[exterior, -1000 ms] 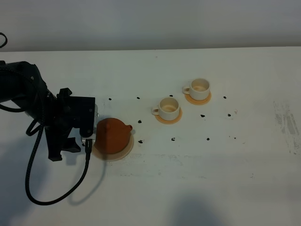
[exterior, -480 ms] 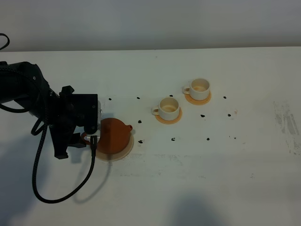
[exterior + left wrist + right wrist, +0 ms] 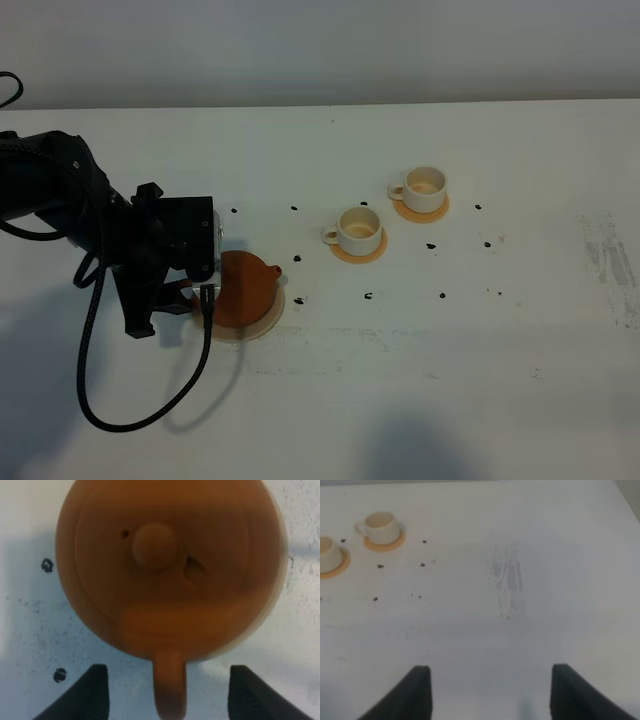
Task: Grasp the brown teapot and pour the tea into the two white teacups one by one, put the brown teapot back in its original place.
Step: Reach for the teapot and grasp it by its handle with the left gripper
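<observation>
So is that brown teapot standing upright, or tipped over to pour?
Upright. The brown teapot sits level on its pale coaster. In the left wrist view its lid knob shows centred on top, lid in place.

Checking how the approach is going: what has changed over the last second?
The left gripper has edged right toward the brown teapot; its open fingers now straddle the handle, not yet closed. The teapot stays on its pale coaster, and the two white teacups are unmoved.
</observation>
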`<action>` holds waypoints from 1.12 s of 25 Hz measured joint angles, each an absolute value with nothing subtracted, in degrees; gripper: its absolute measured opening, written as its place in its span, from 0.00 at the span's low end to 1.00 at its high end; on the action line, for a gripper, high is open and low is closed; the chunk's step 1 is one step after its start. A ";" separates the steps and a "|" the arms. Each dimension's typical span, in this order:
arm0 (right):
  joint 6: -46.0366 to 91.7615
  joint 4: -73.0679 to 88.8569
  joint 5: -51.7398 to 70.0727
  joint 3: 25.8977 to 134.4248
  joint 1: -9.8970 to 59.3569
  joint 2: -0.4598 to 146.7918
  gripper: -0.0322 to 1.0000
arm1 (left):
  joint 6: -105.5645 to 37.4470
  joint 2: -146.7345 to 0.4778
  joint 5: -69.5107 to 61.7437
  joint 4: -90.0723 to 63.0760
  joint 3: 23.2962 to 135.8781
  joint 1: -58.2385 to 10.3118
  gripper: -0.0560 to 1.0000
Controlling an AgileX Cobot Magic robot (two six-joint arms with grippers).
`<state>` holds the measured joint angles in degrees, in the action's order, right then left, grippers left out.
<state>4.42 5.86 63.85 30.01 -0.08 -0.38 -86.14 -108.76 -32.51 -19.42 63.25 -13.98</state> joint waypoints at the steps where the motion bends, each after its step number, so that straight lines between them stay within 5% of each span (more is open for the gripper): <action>1: 4.42 5.86 63.85 30.01 -0.08 -0.38 0.52 | -86.14 -108.76 -32.56 -19.56 63.25 -13.98 0.51; 11: 4.42 5.86 63.85 30.01 -0.08 -0.38 0.52 | -86.05 -108.76 -32.85 -19.68 63.25 -13.98 0.38; 21: 4.42 5.86 63.85 30.01 -0.08 -0.38 0.52 | -86.05 -109.66 -32.57 -19.78 63.25 -13.98 0.36; 28: 4.42 5.86 63.85 30.01 -0.08 -0.38 0.52 | -85.76 -109.66 -32.07 -19.90 63.25 -13.98 0.13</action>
